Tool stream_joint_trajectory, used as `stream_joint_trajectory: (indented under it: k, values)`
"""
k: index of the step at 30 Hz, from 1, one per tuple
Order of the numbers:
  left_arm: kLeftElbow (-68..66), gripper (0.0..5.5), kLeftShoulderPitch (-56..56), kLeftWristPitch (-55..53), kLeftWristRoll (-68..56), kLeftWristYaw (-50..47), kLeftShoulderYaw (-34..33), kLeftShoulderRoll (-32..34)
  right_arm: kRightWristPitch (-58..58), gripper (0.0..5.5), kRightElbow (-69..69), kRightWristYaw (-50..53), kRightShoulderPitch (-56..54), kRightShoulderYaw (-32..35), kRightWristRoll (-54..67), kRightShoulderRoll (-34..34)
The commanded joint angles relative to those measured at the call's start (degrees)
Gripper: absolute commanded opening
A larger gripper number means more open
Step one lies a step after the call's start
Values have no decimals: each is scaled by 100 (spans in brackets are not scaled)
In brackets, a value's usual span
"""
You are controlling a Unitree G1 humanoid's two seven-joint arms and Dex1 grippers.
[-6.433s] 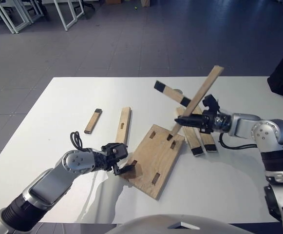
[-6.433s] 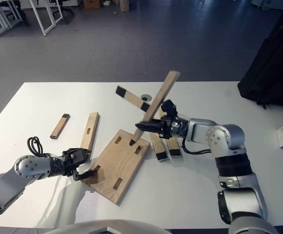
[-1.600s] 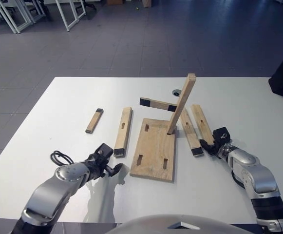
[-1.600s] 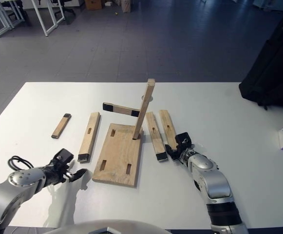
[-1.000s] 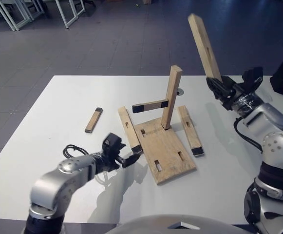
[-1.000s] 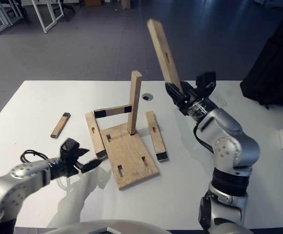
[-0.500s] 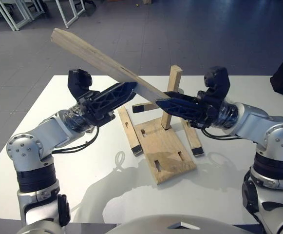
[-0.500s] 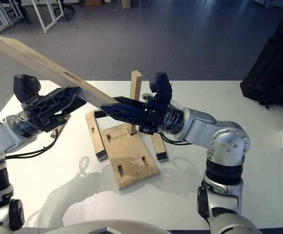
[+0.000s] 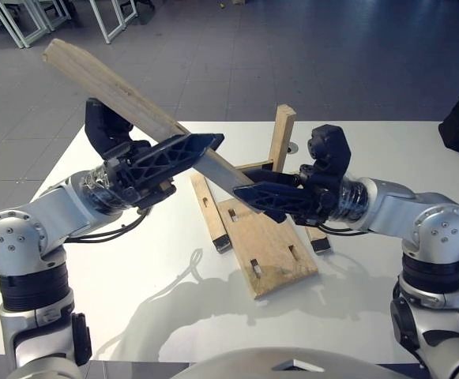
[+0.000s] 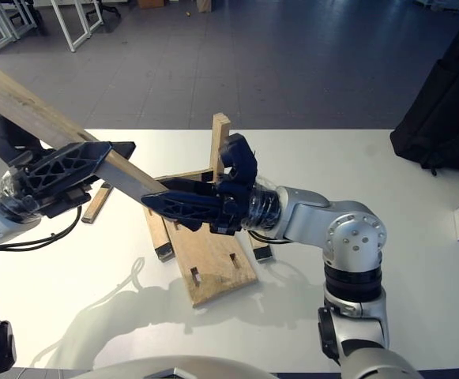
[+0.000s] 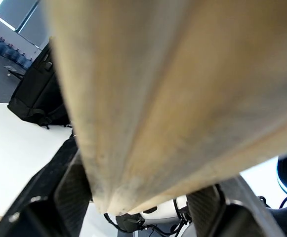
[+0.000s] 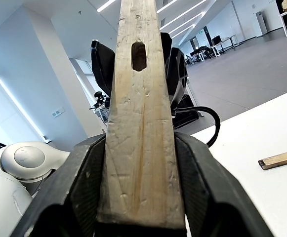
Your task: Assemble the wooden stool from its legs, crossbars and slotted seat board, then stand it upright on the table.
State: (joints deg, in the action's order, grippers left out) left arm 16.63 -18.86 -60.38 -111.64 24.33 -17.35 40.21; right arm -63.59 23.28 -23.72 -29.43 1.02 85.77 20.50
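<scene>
A long wooden leg (image 9: pixel 126 99) slants in the air over the table, its high end to the left. My left gripper (image 9: pixel 204 147) is shut on its middle, and my right gripper (image 9: pixel 246 193) is shut on its lower end. The right wrist view shows this leg (image 12: pixel 141 128) squeezed between the black fingers (image 12: pixel 86 192), a slot near its far end. Below lies the slotted seat board (image 9: pixel 280 264), flat, with one leg (image 9: pixel 281 134) standing upright in it. A black-tipped crossbar (image 9: pixel 253 166) juts from that upright leg.
Another leg (image 9: pixel 210 212) with a black tip lies on the white table (image 9: pixel 371 316) left of the board. A further leg (image 9: pixel 317 238) lies right of it, partly behind my right arm. A short crossbar (image 10: pixel 95 204) rests farther left.
Both grippers and the leg held between them have shifted left, and its lower end has dropped closer to the seat board. The parts on the table have not moved.
</scene>
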Motion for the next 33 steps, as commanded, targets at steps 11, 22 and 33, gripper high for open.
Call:
stream_joint_trajectory:
  k: [11, 22, 33]
  values:
    - [81, 204, 1151, 1126, 1863, -338, -880, 149, 300, 401, 93, 868, 689, 868, -267, 1162]
    - [-688, 204, 1481, 5239, 7723, 2692, 1418, -103, 989, 401, 1335, 421, 2544, -2160, -4222, 2062]
    - [-1966, 204, 1048, 5992, 8085, 3529, 1464, -683, 1295, 401, 1168, -308, 2649, -2644, -5428, 2082]
